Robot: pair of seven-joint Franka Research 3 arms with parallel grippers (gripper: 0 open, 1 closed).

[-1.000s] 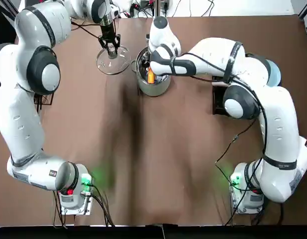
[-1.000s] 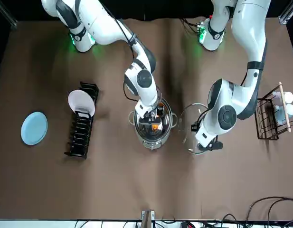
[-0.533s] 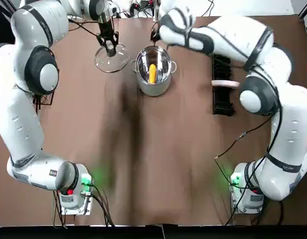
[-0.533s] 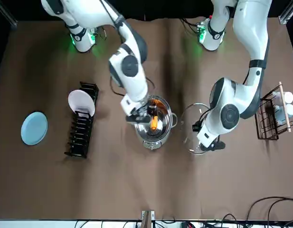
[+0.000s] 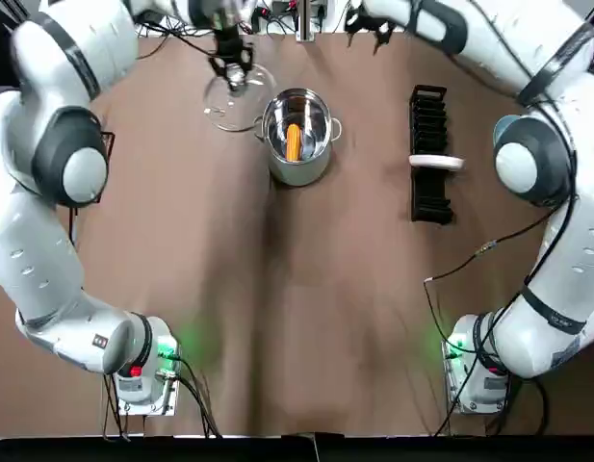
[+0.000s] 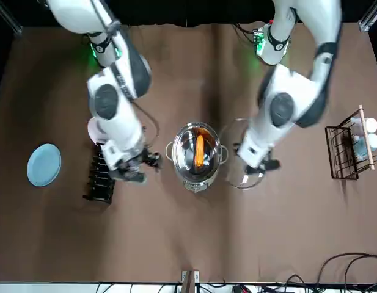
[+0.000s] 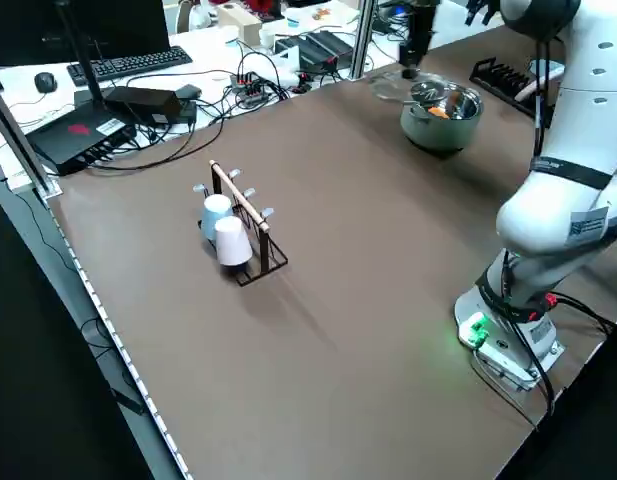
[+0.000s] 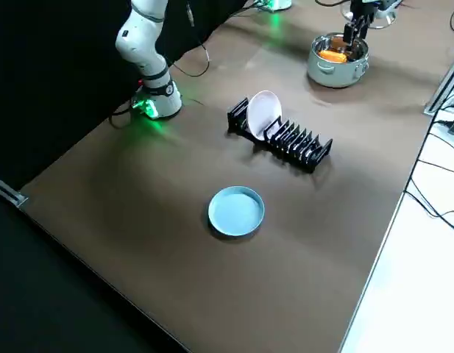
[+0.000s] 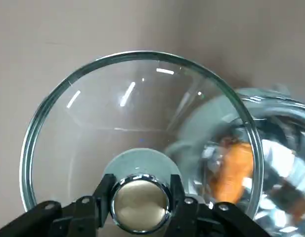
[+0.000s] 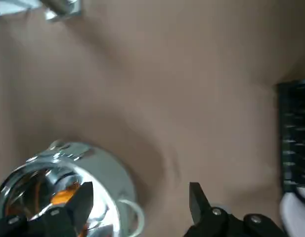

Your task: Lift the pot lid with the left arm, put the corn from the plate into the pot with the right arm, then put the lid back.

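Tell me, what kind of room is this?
Probably a robot lab, not a kitchen. A left arm and right arm are fixed to a table, a keyboard and cables sit beside it, and the pot, corn and lid look like practice things.

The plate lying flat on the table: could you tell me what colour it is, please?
The plate is light blue, clearest in the right side view.

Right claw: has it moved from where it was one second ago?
Yes. The right claw has left the pot, where it was over the corn, and now hangs open beside the dish rack.
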